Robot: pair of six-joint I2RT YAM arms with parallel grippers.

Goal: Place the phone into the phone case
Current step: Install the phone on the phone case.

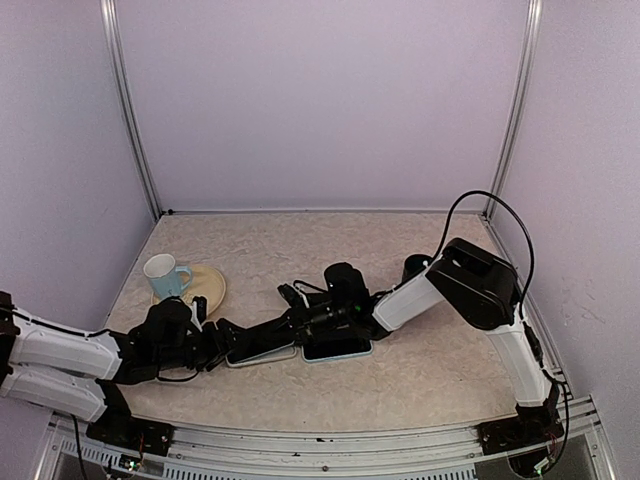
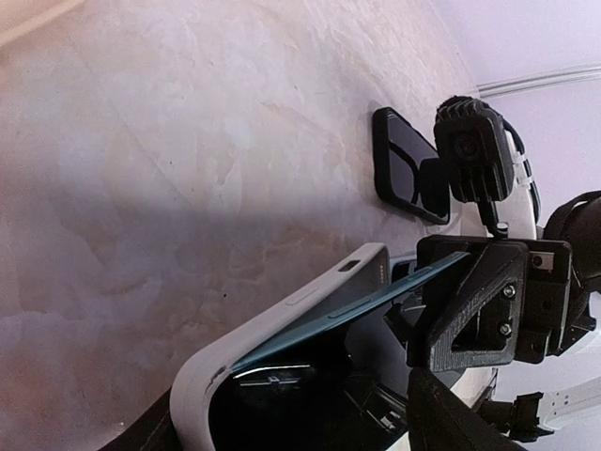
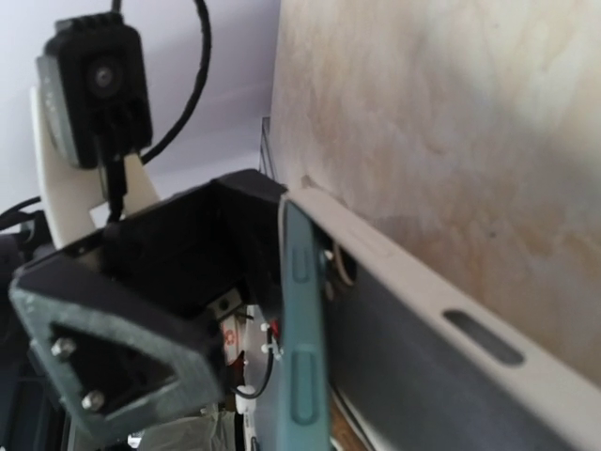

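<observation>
The phone (image 2: 347,315) is teal and stands tilted in the white case (image 2: 263,329). One end of it is down inside the case and the other end is lifted above the rim. The right gripper (image 2: 441,282) is clamped on the lifted end. The case lies flat on the table (image 1: 430,380), near the middle. The left gripper (image 1: 226,345) is at the left end of the case with its jaws wide, and the case is between them. I cannot tell if they press on it or are loose. A dark device (image 2: 404,169) lies flat just beside the case. A cup (image 1: 165,275) stands on a plate (image 1: 208,290), far to the left.
</observation>
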